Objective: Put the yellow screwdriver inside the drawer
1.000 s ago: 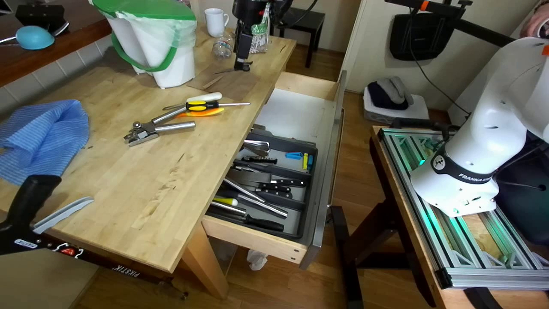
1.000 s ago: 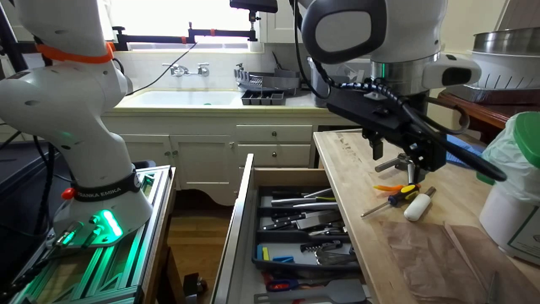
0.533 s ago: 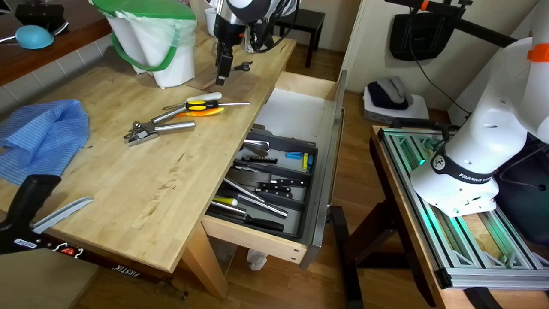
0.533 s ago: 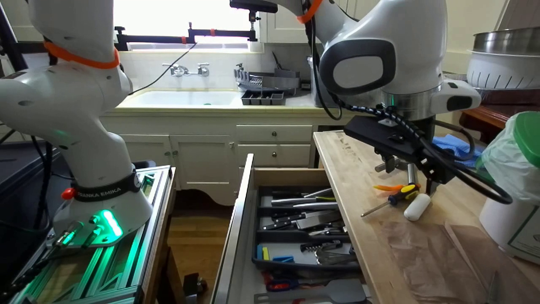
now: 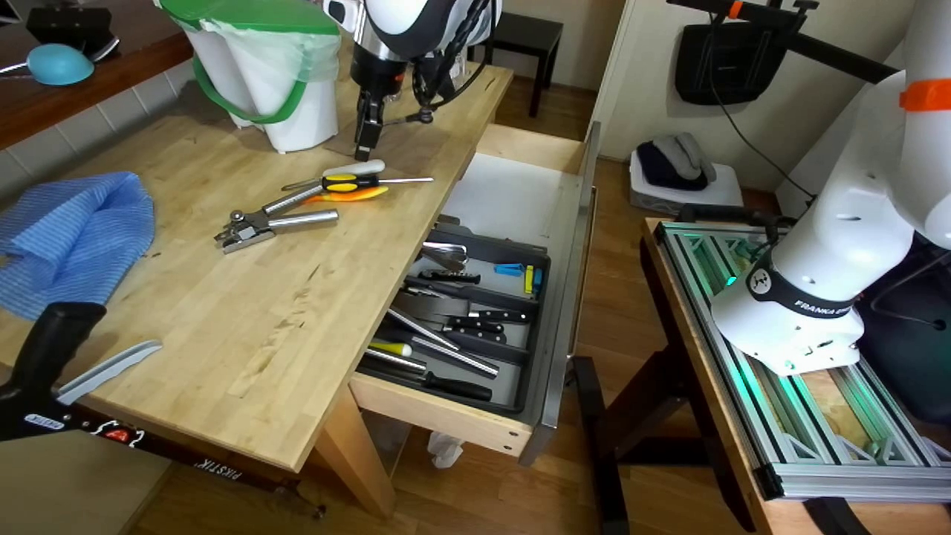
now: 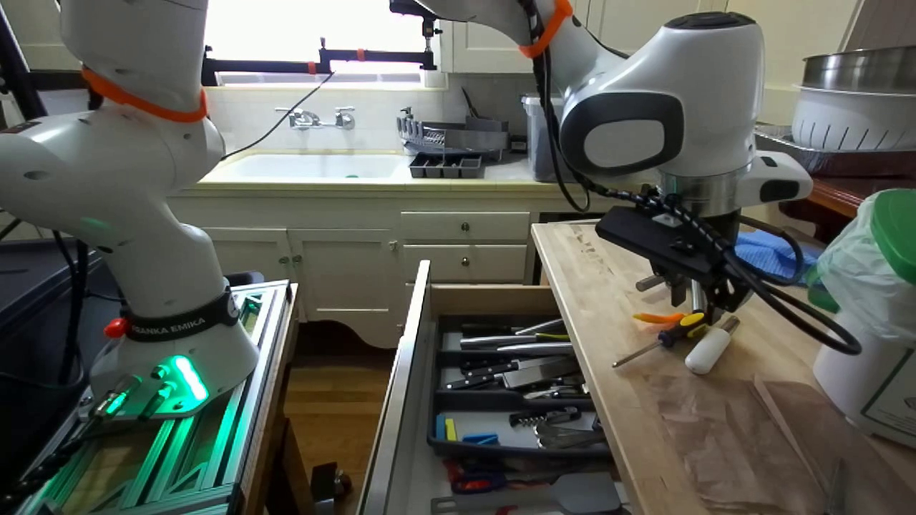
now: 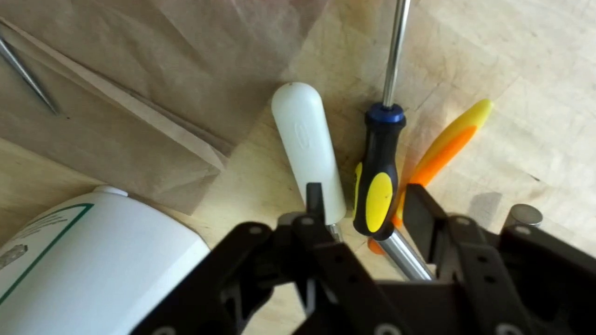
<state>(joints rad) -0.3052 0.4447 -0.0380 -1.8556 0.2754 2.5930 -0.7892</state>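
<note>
In an exterior view, the black-and-yellow screwdriver [image 5: 358,182] is seen lying on the table [image 5: 245,334], its shaft pointed to three o'clock. The gripper [image 5: 362,154] is held just beyond it at twelve o'clock, near the white-handled tool [image 5: 368,167]. From the screwdriver, a two-handled metal tool [image 5: 249,230] is found at eight o'clock, a blue striped cloth [image 5: 82,230] well apart at nine, and a green-lidded bucket [image 5: 308,122] at eleven. The drawer [image 5: 513,189] is pulled out at four o'clock.

In an exterior view, the divided tray [image 6: 544,453] is shown inside the drawer, with knives [image 6: 533,373] laid in its middle compartment and blue and yellow clips [image 6: 481,438] in the one at six o'clock. Brown paper [image 6: 708,429] is spread at five o'clock from the screwdriver.

In the wrist view, the jaws are partly open, and the screwdriver's handle is framed between them, its shaft directed to twelve o'clock. The white-handled tool is seen beside the handle at nine o'clock, a yellow-and-orange-handled tool [image 7: 440,149] at two. Nothing is touched by the jaws yet.
</note>
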